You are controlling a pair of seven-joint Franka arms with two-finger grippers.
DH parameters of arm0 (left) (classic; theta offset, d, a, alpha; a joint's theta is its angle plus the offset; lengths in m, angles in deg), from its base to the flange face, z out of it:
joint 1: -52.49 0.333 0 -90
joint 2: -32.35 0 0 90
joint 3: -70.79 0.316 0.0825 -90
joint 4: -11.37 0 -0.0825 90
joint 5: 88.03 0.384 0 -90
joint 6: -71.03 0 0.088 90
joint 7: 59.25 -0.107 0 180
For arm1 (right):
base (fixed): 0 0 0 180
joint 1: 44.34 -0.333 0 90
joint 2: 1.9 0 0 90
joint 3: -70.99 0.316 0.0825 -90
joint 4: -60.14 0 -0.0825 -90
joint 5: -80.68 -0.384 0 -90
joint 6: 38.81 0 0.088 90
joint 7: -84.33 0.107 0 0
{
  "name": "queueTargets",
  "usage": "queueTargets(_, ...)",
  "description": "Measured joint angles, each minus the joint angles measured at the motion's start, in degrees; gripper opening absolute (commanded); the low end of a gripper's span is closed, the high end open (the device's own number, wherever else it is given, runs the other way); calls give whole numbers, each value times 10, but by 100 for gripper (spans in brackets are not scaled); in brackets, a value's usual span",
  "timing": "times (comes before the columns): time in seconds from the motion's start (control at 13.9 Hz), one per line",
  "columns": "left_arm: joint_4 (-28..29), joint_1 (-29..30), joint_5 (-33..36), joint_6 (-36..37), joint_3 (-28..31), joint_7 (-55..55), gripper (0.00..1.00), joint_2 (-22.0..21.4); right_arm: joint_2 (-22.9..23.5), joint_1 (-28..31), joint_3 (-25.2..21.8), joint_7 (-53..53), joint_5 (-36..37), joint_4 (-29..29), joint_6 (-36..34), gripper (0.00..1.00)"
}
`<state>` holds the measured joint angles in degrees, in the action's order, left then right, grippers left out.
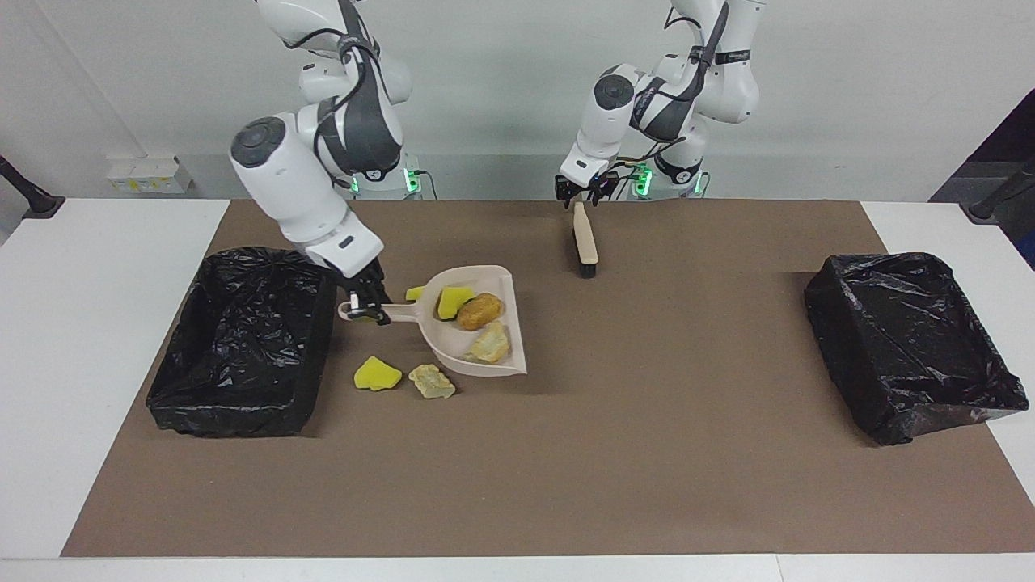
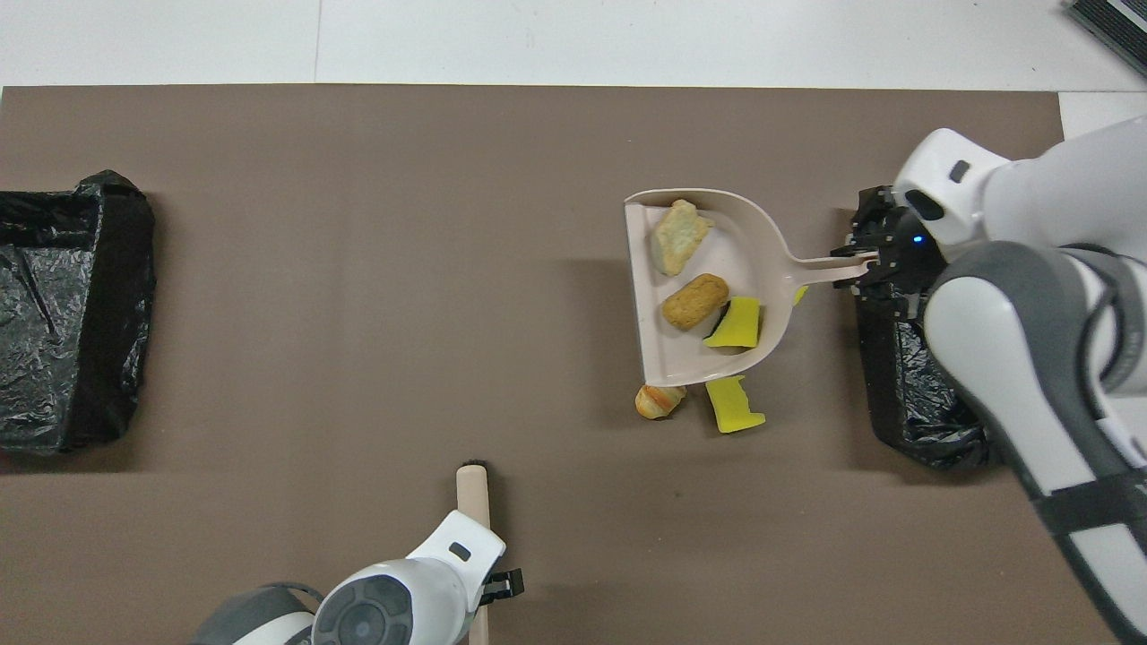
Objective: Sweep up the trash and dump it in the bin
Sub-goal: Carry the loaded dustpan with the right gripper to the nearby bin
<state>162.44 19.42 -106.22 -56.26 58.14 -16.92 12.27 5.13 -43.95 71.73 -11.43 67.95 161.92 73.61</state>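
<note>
1. Right arm point(image 1: 285, 171): reaches out from its base and bends down at the elbow. The forearm slopes toward its own end of the table, and the wrist is turned downward.
2. Right gripper point(image 1: 365, 305): raised, pointing down. Its fingers are clamped together on the handle of the dustpan point(image 1: 402, 311), which is lifted clear of the surface and held roughly level.
3. Left arm point(image 1: 647, 89): folded back close to its own base, upper links upright. The forearm angles down and inward, with a short reach.
4. Left gripper point(image 1: 584, 192): low, near its base, pointing down. Its fingers are spread apart and the brush's handle is between them, not gripped.
</note>
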Motion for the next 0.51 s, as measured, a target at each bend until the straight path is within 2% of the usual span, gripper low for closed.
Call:
queueTargets(0.29, -71, 114, 14, 41, 3, -97, 100, 17, -5, 137, -3, -104, 0, -7, -30, 0)
queueTargets(0.51, -160, 191, 60, 94, 5, -146, 100, 58, -5, 237, -6, -162, 6, -20, -34, 0)
